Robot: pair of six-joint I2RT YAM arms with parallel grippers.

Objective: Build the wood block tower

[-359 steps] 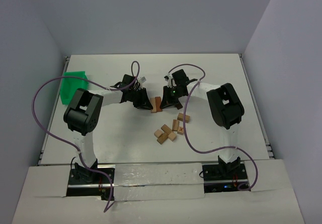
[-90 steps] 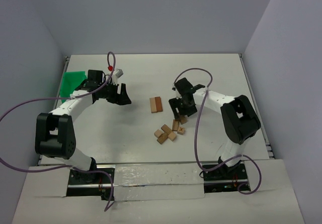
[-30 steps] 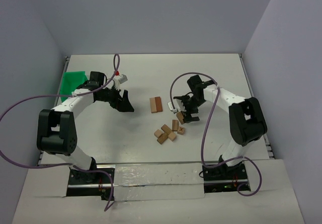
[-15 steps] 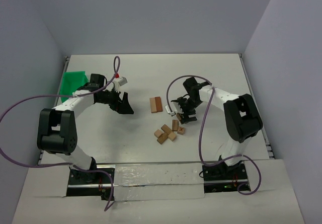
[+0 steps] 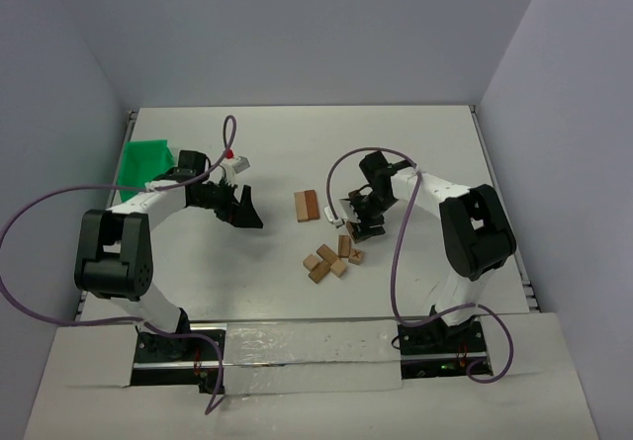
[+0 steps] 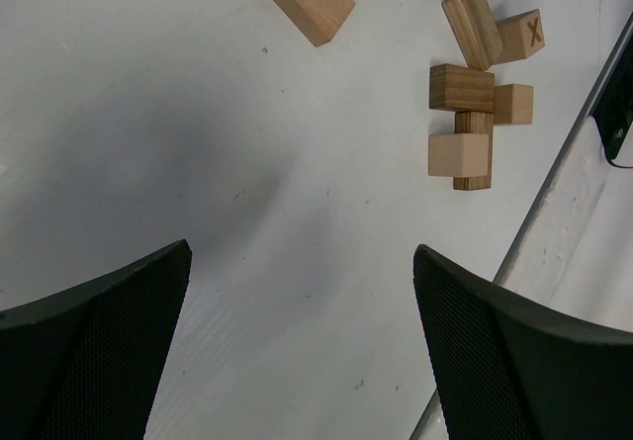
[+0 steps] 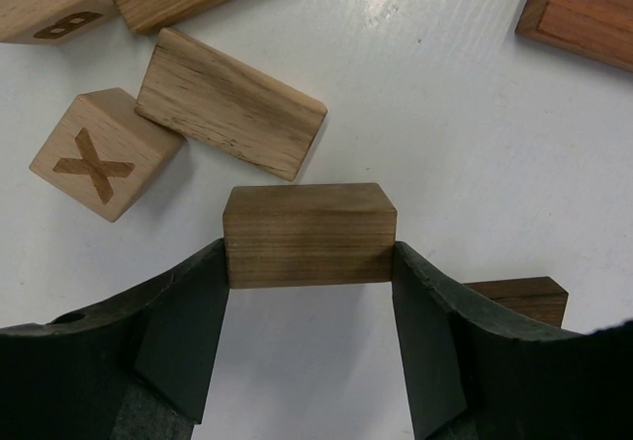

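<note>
A brown wood block (image 7: 309, 234) lies on the white table with my right gripper (image 7: 311, 262) shut on its two short ends. Just beyond it lie a tan bar (image 7: 229, 104) and the X cube (image 7: 99, 158). From above, the right gripper (image 5: 358, 224) sits at the upper right of the loose cluster of wood blocks (image 5: 326, 260). Two flat blocks (image 5: 308, 205), one tan and one reddish, lie side by side at mid-table. My left gripper (image 5: 247, 213) hangs open over bare table, left of those flat blocks; its wrist view shows the cluster (image 6: 465, 133) ahead. No tower shows in any view.
A green tray (image 5: 145, 158) sits at the table's far left edge behind the left arm. Another dark block (image 7: 519, 297) peeks out behind the right finger. Purple cables loop over both arms. Grey walls close the table on three sides.
The right gripper has shifted a little left onto the block at the cluster's upper right, and its jaws have narrowed until they touch it. The left arm has barely moved.
</note>
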